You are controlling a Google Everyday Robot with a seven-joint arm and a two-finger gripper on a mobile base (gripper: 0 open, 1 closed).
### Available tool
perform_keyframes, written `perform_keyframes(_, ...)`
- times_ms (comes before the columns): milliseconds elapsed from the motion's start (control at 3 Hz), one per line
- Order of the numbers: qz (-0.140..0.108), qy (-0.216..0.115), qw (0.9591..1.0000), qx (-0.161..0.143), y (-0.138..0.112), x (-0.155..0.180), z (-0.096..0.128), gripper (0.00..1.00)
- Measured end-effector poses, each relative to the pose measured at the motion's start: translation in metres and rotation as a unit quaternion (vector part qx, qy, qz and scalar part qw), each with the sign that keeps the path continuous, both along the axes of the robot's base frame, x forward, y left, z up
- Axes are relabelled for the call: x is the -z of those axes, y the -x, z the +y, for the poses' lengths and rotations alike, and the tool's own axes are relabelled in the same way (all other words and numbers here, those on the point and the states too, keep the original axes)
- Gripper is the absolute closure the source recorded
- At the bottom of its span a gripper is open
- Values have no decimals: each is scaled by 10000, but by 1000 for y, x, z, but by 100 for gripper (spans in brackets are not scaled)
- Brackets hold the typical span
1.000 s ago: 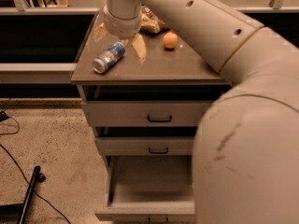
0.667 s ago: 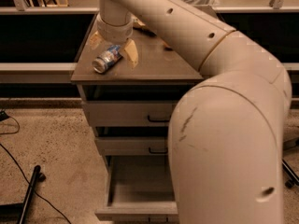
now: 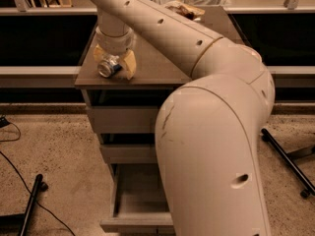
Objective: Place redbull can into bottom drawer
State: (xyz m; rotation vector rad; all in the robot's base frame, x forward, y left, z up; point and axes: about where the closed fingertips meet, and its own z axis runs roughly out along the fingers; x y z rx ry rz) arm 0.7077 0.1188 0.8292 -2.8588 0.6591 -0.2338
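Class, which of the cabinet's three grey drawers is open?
The bottom drawer: it is pulled out so its inside shows, while the top drawer and middle drawer show only their fronts. The gripper is at the redbull can on the cabinet top.

end effector [image 3: 114,65] at redbull can [image 3: 109,68] (on cabinet top [image 3: 147,71]).

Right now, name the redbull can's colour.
Silver and blue, camera view; pincer around redbull can on cabinet top.
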Motion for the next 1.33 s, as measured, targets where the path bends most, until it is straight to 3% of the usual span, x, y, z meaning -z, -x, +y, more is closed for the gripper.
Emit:
perform_keyframes(667, 102, -138, 9997, -159, 11, 1, 10, 75)
perform_keyframes(1000, 410, -762, 9962, -128, 21, -11, 3, 97)
perform_keyframes(1333, 460, -1876, 9804, 396, 45, -67, -32, 100)
